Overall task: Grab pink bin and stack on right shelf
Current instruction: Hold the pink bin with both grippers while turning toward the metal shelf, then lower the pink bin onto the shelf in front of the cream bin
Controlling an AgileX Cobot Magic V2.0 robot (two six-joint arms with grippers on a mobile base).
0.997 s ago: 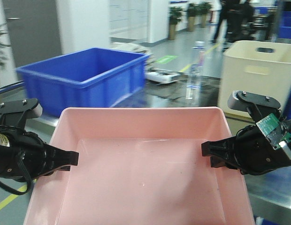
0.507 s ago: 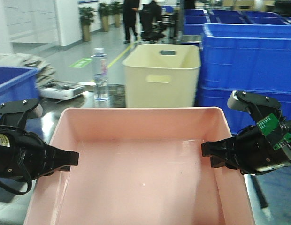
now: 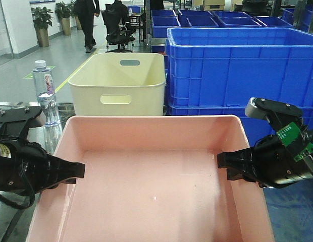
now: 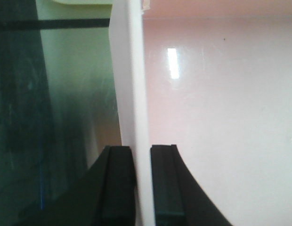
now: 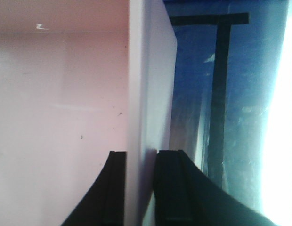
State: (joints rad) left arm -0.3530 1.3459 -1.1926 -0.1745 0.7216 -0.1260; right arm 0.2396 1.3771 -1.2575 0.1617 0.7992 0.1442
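Exterior front-facing: one pink bin (image 3: 151, 201), its walls pinched by left tool (image 3: 76, 171) and right tool (image 3: 223, 166); one cream bin (image 3: 116, 83) beyond.

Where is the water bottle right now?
In the front view the water bottle stands at the far left, left of the cream bin and beyond the far left corner of the pink bin.

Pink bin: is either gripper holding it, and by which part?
Both hold the pink bin: left gripper clamps its left wall, right gripper its right wall.
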